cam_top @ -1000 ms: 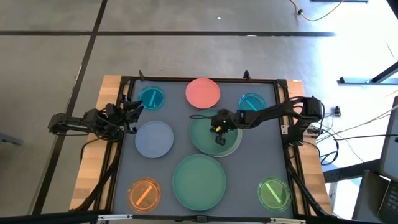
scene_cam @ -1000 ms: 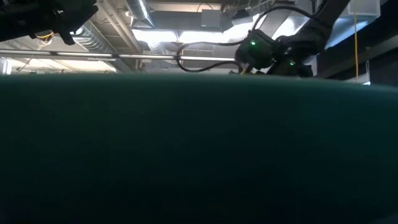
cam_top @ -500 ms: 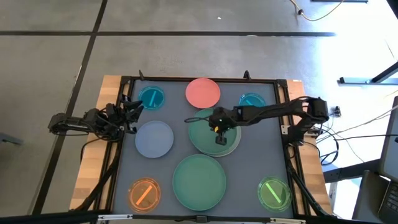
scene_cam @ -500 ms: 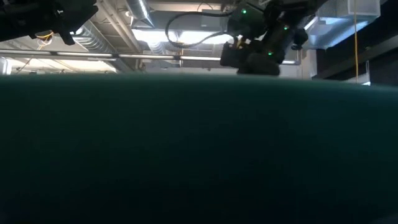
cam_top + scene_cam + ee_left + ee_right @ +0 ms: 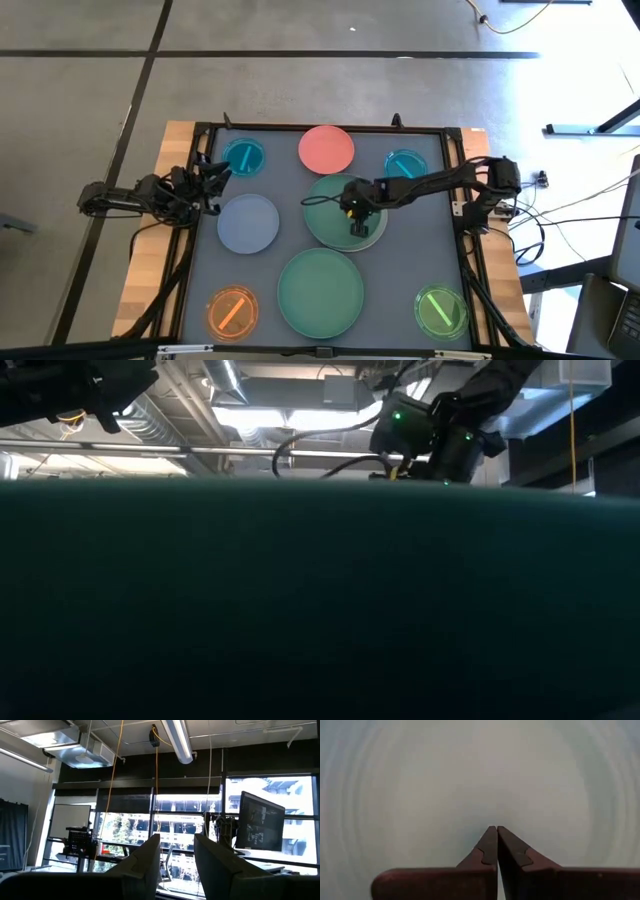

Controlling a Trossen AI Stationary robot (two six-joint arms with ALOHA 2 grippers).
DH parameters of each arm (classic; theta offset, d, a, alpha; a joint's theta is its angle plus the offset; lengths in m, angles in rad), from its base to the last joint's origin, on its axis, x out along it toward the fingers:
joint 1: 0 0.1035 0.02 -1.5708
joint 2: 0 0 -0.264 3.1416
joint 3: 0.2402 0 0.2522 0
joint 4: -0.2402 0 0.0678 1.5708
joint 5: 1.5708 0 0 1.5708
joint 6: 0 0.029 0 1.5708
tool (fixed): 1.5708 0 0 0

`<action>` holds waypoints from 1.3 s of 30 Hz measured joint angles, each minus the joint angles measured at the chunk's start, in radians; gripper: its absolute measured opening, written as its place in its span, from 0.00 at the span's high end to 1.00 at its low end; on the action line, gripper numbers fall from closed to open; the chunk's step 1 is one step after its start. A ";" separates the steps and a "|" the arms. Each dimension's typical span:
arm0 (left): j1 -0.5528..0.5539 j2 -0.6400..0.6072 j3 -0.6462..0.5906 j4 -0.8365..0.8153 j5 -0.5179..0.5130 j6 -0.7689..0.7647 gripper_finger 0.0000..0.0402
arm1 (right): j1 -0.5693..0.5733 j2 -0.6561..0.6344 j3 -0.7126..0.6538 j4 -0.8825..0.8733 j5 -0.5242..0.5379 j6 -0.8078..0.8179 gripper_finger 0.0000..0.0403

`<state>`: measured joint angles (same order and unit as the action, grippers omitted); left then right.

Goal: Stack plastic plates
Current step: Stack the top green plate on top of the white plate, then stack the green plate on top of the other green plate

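Several round plates lie flat on the grey mat. A green plate point(image 5: 335, 210) sits on a cream-white one, whose rim point(image 5: 381, 233) shows beside it. Around them lie a second large green plate point(image 5: 320, 292), a pink one point(image 5: 326, 148), a grey-blue one point(image 5: 248, 222), two teal ones point(image 5: 243, 157) point(image 5: 405, 165), an orange one point(image 5: 232, 310) and a lime one point(image 5: 440, 310). My right gripper point(image 5: 358, 229) point(image 5: 496, 829) is shut and points down over the stacked green plate. My left gripper point(image 5: 216, 176) point(image 5: 176, 851) waits open at the table's left edge, above the mat. My right gripper points its shut fingertips point(image 5: 492, 837) down at the stacked green plate's inner surface point(image 5: 495, 795), toward its near right part. I cannot tell whether the tips touch the plate.
Black frame rails point(image 5: 452, 160) run along the mat's edges. In the low view the near green plate's rim point(image 5: 320, 600) fills most of the picture, and the right arm's wrist point(image 5: 430, 435) and my left gripper show above it. Bare mat point(image 5: 420, 250) lies right of the stacked pair.
The right gripper has stayed shut over the stacked green plate. Its wrist swung a little toward the table's far left, then came back, and the tips ended slightly nearer the near edge. No plate has moved.
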<state>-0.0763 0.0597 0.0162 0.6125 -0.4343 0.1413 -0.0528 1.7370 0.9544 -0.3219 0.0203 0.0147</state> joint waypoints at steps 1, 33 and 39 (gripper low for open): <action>0.000 0.000 0.000 -0.001 -0.002 0.000 0.72 | 0.000 -0.001 0.000 -0.008 0.007 0.000 1.00; 0.000 0.000 0.000 -0.029 -0.003 -0.004 0.72 | 0.124 -0.103 0.047 0.181 -0.056 0.075 1.00; 0.000 0.016 0.000 -0.027 -0.001 -0.004 0.72 | 0.177 -0.046 0.043 0.288 -0.058 0.191 1.00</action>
<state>-0.0765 0.0752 0.0162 0.5855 -0.4352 0.1373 0.1238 1.6908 0.9978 -0.0337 -0.0376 0.2053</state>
